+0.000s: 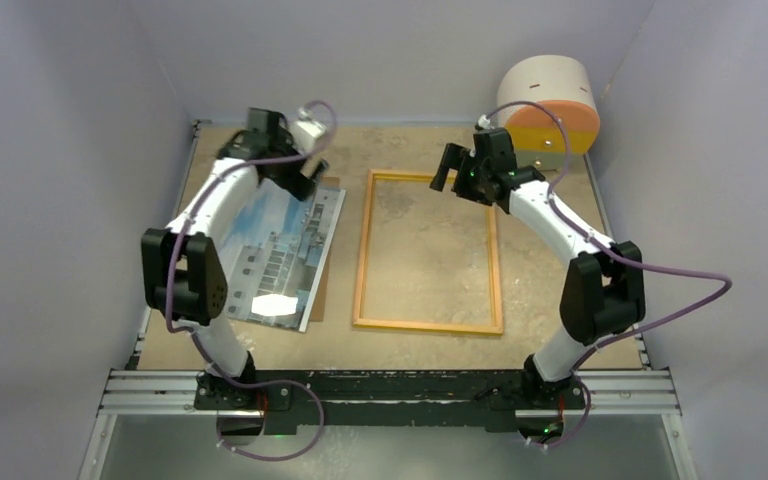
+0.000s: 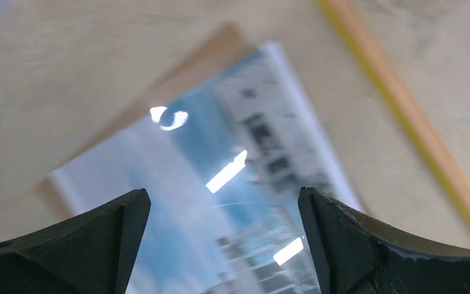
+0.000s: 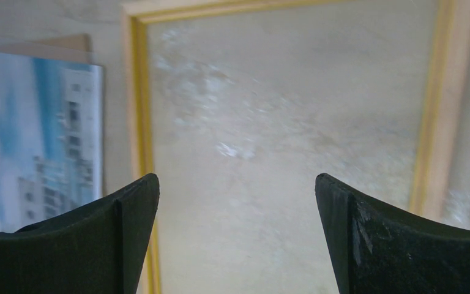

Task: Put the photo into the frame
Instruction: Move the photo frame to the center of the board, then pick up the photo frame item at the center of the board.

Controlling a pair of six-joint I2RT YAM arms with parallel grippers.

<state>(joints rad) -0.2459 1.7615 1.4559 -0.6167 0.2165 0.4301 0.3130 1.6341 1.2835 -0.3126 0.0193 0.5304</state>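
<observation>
Black fingers (image 2: 98, 245) of the left gripper (image 2: 223, 202) are seen closest to the lens in the left wrist view, spread wide with nothing clasped between them. Below them the photo (image 2: 220, 159) is seen blurred, its glossy face marked by bright glare. From above, the left gripper (image 1: 312, 180) is placed over the far end of the photo (image 1: 285, 255), which lies flat on the left half of the counter (image 1: 540, 300). The photo rests on a plain brown backing board (image 1: 331, 184), whose edge is exposed along the photo's far and right sides. The right gripper (image 3: 237, 184) is likewise parted fully and nothing is gripped. It is held above the far end of the frame (image 3: 136, 110), and no contact with it can be made out. The frame (image 1: 360, 250) lies flat at the middle of the counter, just beside the board, with the bare counter surface seen through its opening. The photo has not been placed inside it. A round cream and orange object (image 1: 550, 100) stands at the far right corner.
</observation>
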